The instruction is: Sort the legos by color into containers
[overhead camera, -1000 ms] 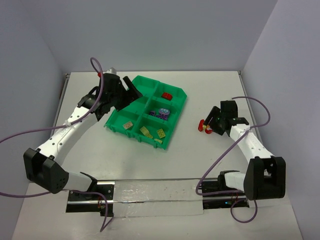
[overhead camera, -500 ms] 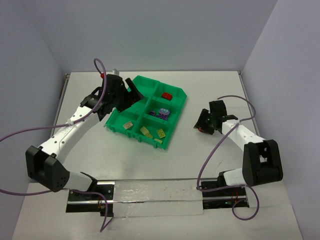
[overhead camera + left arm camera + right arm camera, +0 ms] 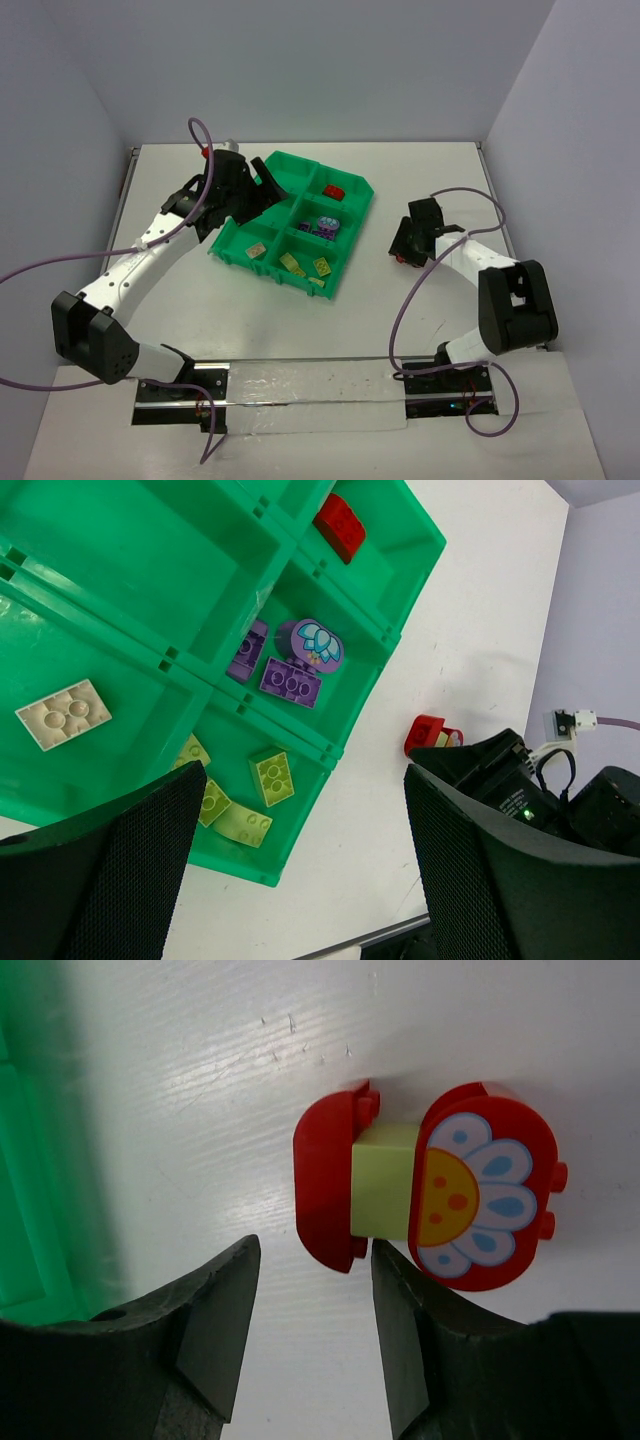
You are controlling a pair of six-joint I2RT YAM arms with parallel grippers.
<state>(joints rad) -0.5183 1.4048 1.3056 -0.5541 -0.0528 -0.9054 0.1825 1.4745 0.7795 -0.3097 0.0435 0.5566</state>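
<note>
The only loose legos [image 3: 425, 1192] in view, a red rounded brick, a pale yellow-green cube and a red flower-faced brick joined in one row, lay on the bench [image 3: 180, 1050] just right of the green tray [image 3: 150, 560], outside every compartment. The right fingers [image 3: 215, 1320] hovered close over them, parted and grasping nothing, their gap facing the rounded red end and narrower than the row. A clean pick probably called for turning the wrist to close across the row's short sides, centred on the cube, so nothing pivoted or split. The compartment holding a red brick [image 3: 340, 525] looked the likeliest home. The left fingers [image 3: 100, 880] hung wide apart, empty, above the tray.
</note>
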